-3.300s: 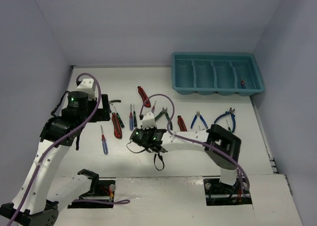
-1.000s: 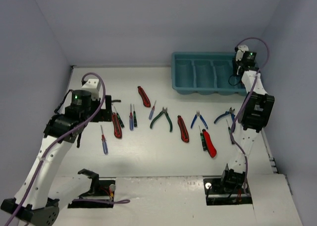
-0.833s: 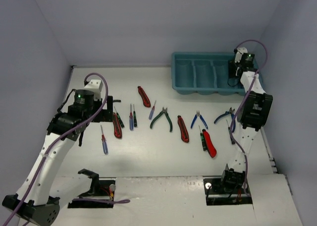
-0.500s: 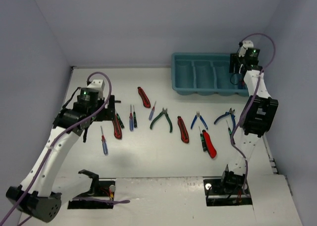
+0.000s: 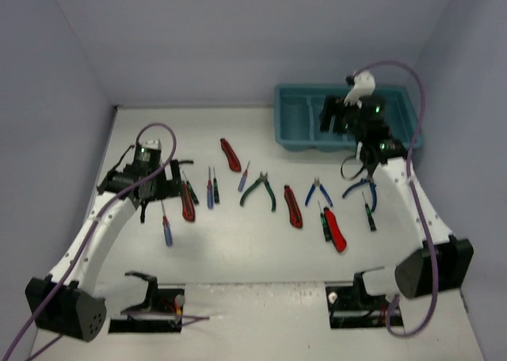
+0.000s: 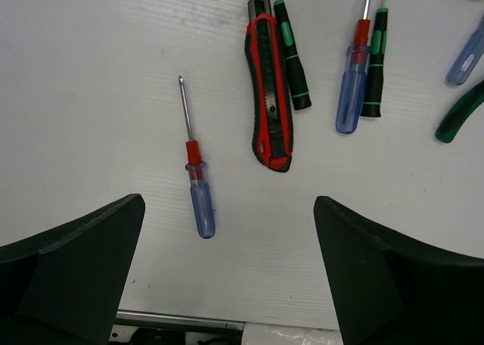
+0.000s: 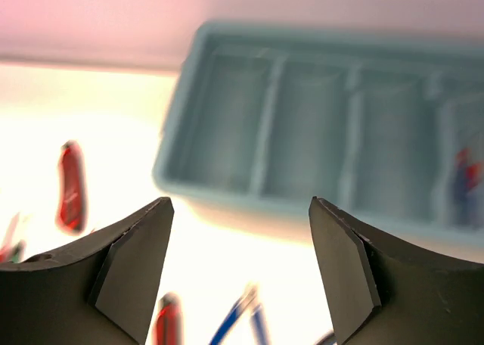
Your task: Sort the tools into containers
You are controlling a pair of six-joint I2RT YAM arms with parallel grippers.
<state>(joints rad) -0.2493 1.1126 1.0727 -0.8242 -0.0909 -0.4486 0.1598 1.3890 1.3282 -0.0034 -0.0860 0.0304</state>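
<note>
Teal plastic tray [image 5: 282, 115] sits at the far right of the white table [image 5: 238, 250]. My right gripper [image 7: 238, 209], fingers apart and empty, hangs near it, facing its compartments. My left gripper [image 6: 228, 201], also wide apart, hovers over the blue-handled screwdriver [image 6: 198, 186] beside a red-black knife [image 6: 270, 95], prob. my next pick. Other tools [image 5: 261, 188] lie spread mid-table. Walls [image 5: 238, 36] are plain pale lilac.

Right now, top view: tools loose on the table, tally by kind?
Utility knives: 4
Pliers: 3
Screwdrivers: 7
Total: 14
Small dark item near left pincer unclear, not counted.
</note>
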